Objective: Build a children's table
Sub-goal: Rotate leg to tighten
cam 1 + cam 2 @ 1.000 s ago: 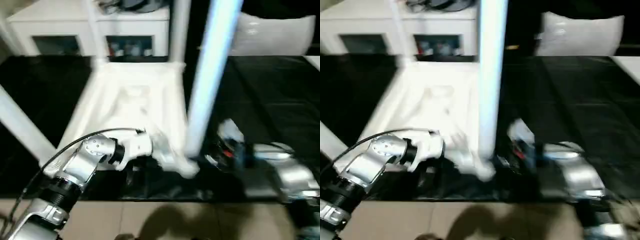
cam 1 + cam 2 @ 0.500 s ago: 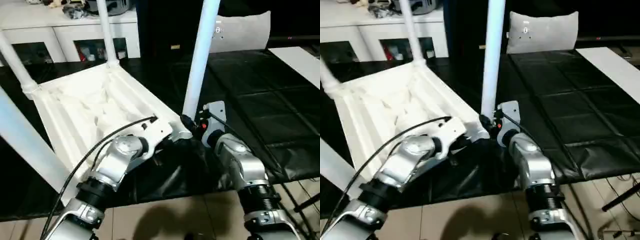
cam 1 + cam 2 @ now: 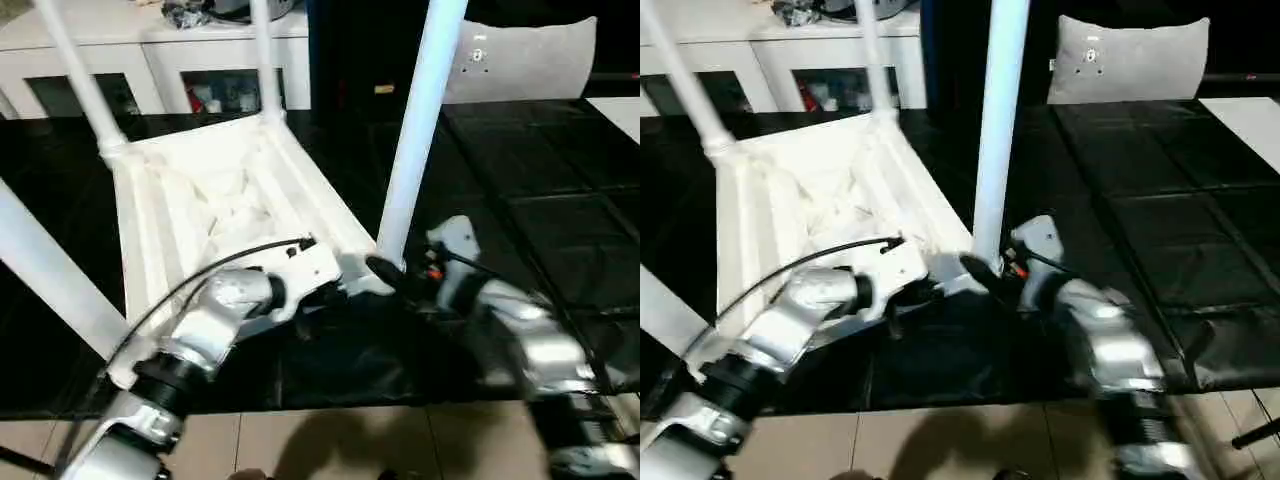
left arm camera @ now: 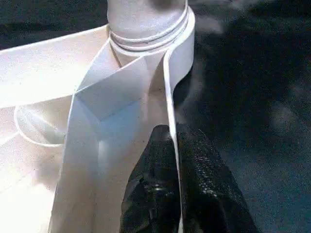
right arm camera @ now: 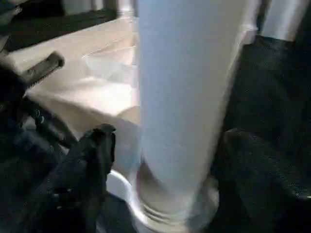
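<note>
Two silver arms nearest. Left gripper [image 4: 172, 145]: jaws clamped on rim of table top [image 3: 215, 195], beside near corner socket. Right gripper [image 5: 165, 145]: jaws spread wide either side of near leg [image 3: 415, 130], not touching. Table top upside down on black desk [image 3: 540, 170]. Four legs upright in corner sockets. White cabinet [image 3: 210, 60] behind; one grey cushion [image 3: 525, 60].

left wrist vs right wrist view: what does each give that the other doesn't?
Left wrist: the left gripper shut on the table top's side wall, one black finger on each face of it. Right wrist: the right gripper open, its fingers standing apart on either side of the near leg, clear of it. Both: the corner socket with that leg seated in it, on the black work surface.
</note>
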{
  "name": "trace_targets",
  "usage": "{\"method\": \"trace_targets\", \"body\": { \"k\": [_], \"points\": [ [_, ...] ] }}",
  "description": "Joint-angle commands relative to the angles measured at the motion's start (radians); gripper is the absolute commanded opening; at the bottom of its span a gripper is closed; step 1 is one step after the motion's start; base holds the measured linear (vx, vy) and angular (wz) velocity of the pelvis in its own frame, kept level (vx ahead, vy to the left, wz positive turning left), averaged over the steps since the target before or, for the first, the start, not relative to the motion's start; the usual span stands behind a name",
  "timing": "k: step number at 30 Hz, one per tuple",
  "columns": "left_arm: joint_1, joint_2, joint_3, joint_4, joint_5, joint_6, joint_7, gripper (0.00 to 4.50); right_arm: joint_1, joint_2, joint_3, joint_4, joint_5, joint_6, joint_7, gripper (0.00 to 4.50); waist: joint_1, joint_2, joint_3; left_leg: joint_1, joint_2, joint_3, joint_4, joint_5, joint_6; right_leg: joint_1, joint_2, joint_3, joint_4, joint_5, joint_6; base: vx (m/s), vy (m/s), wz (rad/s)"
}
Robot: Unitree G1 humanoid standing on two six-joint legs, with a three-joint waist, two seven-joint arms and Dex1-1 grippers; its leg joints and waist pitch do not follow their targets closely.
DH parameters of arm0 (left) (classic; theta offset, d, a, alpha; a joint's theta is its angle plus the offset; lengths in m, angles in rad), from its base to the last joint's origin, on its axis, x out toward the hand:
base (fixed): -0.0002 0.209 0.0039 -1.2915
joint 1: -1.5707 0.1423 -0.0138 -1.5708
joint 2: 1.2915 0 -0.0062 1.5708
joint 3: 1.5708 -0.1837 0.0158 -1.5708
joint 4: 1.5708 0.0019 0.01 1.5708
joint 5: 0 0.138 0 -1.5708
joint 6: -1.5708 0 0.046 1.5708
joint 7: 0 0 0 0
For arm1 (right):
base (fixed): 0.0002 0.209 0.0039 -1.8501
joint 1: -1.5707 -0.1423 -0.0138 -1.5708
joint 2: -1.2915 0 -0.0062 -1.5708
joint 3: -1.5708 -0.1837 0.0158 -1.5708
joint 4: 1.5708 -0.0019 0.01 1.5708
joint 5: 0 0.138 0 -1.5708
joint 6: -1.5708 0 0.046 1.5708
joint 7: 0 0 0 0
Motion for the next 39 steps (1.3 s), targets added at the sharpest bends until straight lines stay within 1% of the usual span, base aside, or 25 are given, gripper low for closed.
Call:
{"method": "trace_targets", "body": {
  "k": [1,3,5,6,7,9,12,14,15,16,17,18,19,20,21,23,25,28,30,33,34,36,37,38,39],
  "points": [
    [-0.015,0.012,-0.011,-0.008,-0.014,-0.07,-0.057,0.0,0.001,-0.018,0.012,-0.03,0.021,-0.024,0.068,3.91,0.001,-0.003,-0.072,0.0,0.02,0.009,-0.068,-0.198,0.075,0.064,-0.046,0.053,-0.061,-0.321,-0.15,0.0,0.0,0.0],
    [-0.011,0.032,-0.019,-0.008,-0.031,-0.102,-0.113,0.0,0.008,-0.058,0.019,-0.041,0.043,-0.027,0.152,3.91,0.003,-0.004,-0.073,0.0,0.021,0.008,-0.069,-0.204,0.074,0.065,-0.046,0.053,-0.06,-0.316,-0.156,0.0,0.0,0.0],
    [-0.011,0.047,-0.029,-0.002,-0.036,-0.132,-0.147,0.0,0.01,-0.088,0.027,-0.047,0.06,-0.029,0.212,3.91,0.008,-0.005,-0.074,0.0,0.023,0.008,-0.069,-0.204,0.082,0.066,-0.046,0.054,-0.057,-0.298,-0.166,0.0,0.0,0.0],
    [-0.012,0.056,-0.035,0.005,-0.034,-0.149,-0.161,0.0,0.01,-0.102,0.032,-0.051,0.074,-0.018,0.246,3.65,0.009,-0.005,-0.074,-0.001,0.024,0.008,-0.068,-0.202,0.083,0.065,-0.045,0.055,-0.055,-0.293,-0.168,0.0,0.0,0.0],
    [-0.014,0.06,-0.038,0.011,-0.035,-0.161,-0.17,0.0,0.01,-0.11,0.035,-0.052,0.083,-0.012,0.265,3.65,0.012,-0.005,-0.075,0.0,0.025,0.009,-0.068,-0.199,0.084,0.066,-0.047,0.056,-0.053,-0.285,-0.173,0.0,0.0,0.0],
    [-0.014,0.077,-0.049,0.021,-0.037,-0.194,-0.208,0.0,0.005,-0.135,0.049,-0.047,0.095,0.008,0.323,3.65,0.018,-0.007,-0.074,-0.002,0.023,0.01,-0.067,-0.198,0.087,0.067,-0.047,0.053,-0.055,-0.305,-0.17,0.0,0.0,0.0],
    [-0.009,0.099,-0.058,0.015,-0.048,-0.221,-0.264,0.0,-0.007,-0.159,0.072,-0.026,0.088,0.006,0.389,3.28,0.024,-0.006,-0.076,-0.001,0.026,0.01,-0.066,-0.185,0.084,0.065,-0.048,0.056,-0.053,-0.301,-0.171,0.0,0.0,0.0],
    [-0.004,0.113,-0.064,0.009,-0.051,-0.233,-0.293,0.0,-0.018,-0.164,0.083,-0.009,0.088,-0.009,0.417,3.23,0.028,-0.008,-0.075,-0.001,0.026,0.011,-0.067,-0.186,0.082,0.064,-0.048,0.055,-0.051,-0.303,-0.176,0.0,0.0,0.0],
    [-0.004,0.113,-0.064,0.009,-0.051,-0.233,-0.293,0.0,-0.018,-0.164,0.083,-0.009,0.088,-0.009,0.417,3.11,0.028,-0.008,-0.076,0.0,0.027,0.011,-0.067,-0.188,0.08,0.064,-0.048,0.055,-0.051,-0.303,-0.177,0.0,0.0,0.0],
    [-0.002,0.117,-0.066,0.007,-0.053,-0.238,-0.302,0.0,-0.022,-0.165,0.088,-0.004,0.092,-0.005,0.43,2.85,0.029,-0.009,-0.074,0.0,0.027,0.011,-0.067,-0.19,0.078,0.064,-0.047,0.055,-0.052,-0.304,-0.178,0.0,0.0,0.0],
    [-0.001,0.119,-0.066,0.006,-0.056,-0.24,-0.308,0.0,-0.024,-0.167,0.093,-0.002,0.092,-0.006,0.439,2.85,0.03,-0.009,-0.074,0.001,0.026,0.012,-0.068,-0.196,0.075,0.063,-0.048,0.056,-0.053,-0.317,-0.175,0.0,0.0,0.0],
    [0.001,0.121,-0.066,0.004,-0.06,-0.242,-0.316,0.0,-0.026,-0.168,0.099,-0.001,0.09,-0.009,0.447,2.81,0.03,-0.013,-0.073,0.0,0.026,0.012,-0.068,-0.197,0.074,0.063,-0.049,0.056,-0.054,-0.324,-0.172,0.0,0.0,0.0],
    [0.001,0.121,-0.066,0.003,-0.062,-0.243,-0.319,0.0,-0.027,-0.168,0.102,0.0,0.09,-0.008,0.45,2.76,0.032,-0.013,-0.073,0.0,0.026,0.012,-0.068,-0.197,0.071,0.064,-0.049,0.056,-0.053,-0.336,-0.167,0.0,0.0,0.0],
    [0.003,0.123,-0.066,-0.004,-0.067,-0.243,-0.329,0.0,-0.028,-0.169,0.11,-0.002,0.094,0.002,0.464,2.66,0.032,-0.014,-0.072,0.0,0.025,0.012,-0.068,-0.202,0.07,0.064,-0.049,0.056,-0.054,-0.353,-0.161,0.0,0.0,0.0],
    [0.003,0.123,-0.066,-0.005,-0.069,-0.245,-0.335,0.0,-0.029,-0.169,0.113,-0.002,0.097,0.007,0.471,2.43,0.032,-0.015,-0.072,0.0,0.025,0.013,-0.068,-0.202,0.07,0.064,-0.049,0.057,-0.055,-0.359,-0.158,0.0,0.0,0.0],
    [0.002,0.125,-0.068,-0.007,-0.073,-0.249,-0.342,0.0,-0.031,-0.169,0.12,0.0,0.097,0.013,0.487,2.37,0.033,-0.019,-0.07,0.001,0.024,0.013,-0.069,-0.204,0.069,0.063,-0.05,0.057,-0.057,-0.392,-0.145,0.0,0.0,0.0],
    [0.001,0.127,-0.071,-0.008,-0.077,-0.251,-0.346,0.0,-0.033,-0.166,0.129,0.005,0.098,0.018,0.503,2.3,0.033,-0.02,-0.069,0.002,0.022,0.014,-0.069,-0.209,0.066,0.06,-0.049,0.058,-0.06,-0.415,-0.135,0.0,0.0,0.0],
    [0.0,0.126,-0.069,-0.005,-0.078,-0.253,-0.353,0.0,-0.033,-0.162,0.135,0.008,0.102,0.025,0.517,1.99,0.033,-0.02,-0.068,0.004,0.022,0.015,-0.068,-0.218,0.063,0.058,-0.049,0.058,-0.063,-0.439,-0.127,0.0,0.0,0.0],
    [0.0,0.125,-0.066,-0.003,-0.079,-0.25,-0.355,0.0,-0.032,-0.162,0.136,0.004,0.105,0.031,0.521,1.94,0.033,-0.018,-0.069,0.003,0.023,0.014,-0.069,-0.217,0.062,0.058,-0.048,0.058,-0.062,-0.437,-0.125,0.0,0.0,0.0],
    [0.007,0.123,-0.057,-0.008,-0.093,-0.228,-0.358,0.0,-0.023,-0.159,0.135,-0.006,0.112,0.04,0.522,1.85,0.032,-0.019,-0.069,0.003,0.022,0.014,-0.069,-0.215,0.061,0.059,-0.047,0.058,-0.061,-0.428,-0.126,0.0,0.0,0.0],
    [0.016,0.117,-0.04,-0.024,-0.108,-0.188,-0.342,0.0,-0.008,-0.146,0.124,-0.026,0.133,0.063,0.507,1.85,0.032,-0.02,-0.07,0.002,0.022,0.014,-0.069,-0.211,0.062,0.059,-0.047,0.059,-0.06,-0.423,-0.128,0.0,0.0,0.0],
    [0.018,0.114,-0.034,-0.03,-0.112,-0.173,-0.332,0.0,-0.002,-0.139,0.119,-0.033,0.143,0.074,0.498,1.85,0.033,-0.02,-0.07,0.001,0.023,0.014,-0.069,-0.201,0.065,0.06,-0.047,0.06,-0.058,-0.409,-0.134,0.0,0.0,0.0],
    [0.024,0.097,-0.019,-0.054,-0.122,-0.124,-0.299,0.0,0.01,-0.109,0.105,-0.054,0.155,0.099,0.448,1.85,0.032,-0.019,-0.071,0.001,0.024,0.015,-0.069,-0.197,0.065,0.059,-0.047,0.06,-0.056,-0.401,-0.138,0.0,0.0,0.0],
    [0.024,0.097,-0.019,-0.054,-0.122,-0.123,-0.299,0.0,0.011,-0.109,0.105,-0.054,0.156,0.1,0.447,1.85,0.032,-0.018,-0.071,0.002,0.025,0.014,-0.07,-0.195,0.064,0.059,-0.047,0.061,-0.055,-0.395,-0.141,0.0,0.0,0.0],
    [0.032,0.081,-0.013,-0.081,-0.128,-0.083,-0.275,0.0,0.019,-0.084,0.102,-0.064,0.147,0.106,0.399,1.85,0.029,-0.02,-0.069,-0.001,0.021,0.015,-0.07,-0.203,0.062,0.06,-0.045,0.058,-0.058,-0.41,-0.137,0.0,0.0,0.0]
  ]
}}
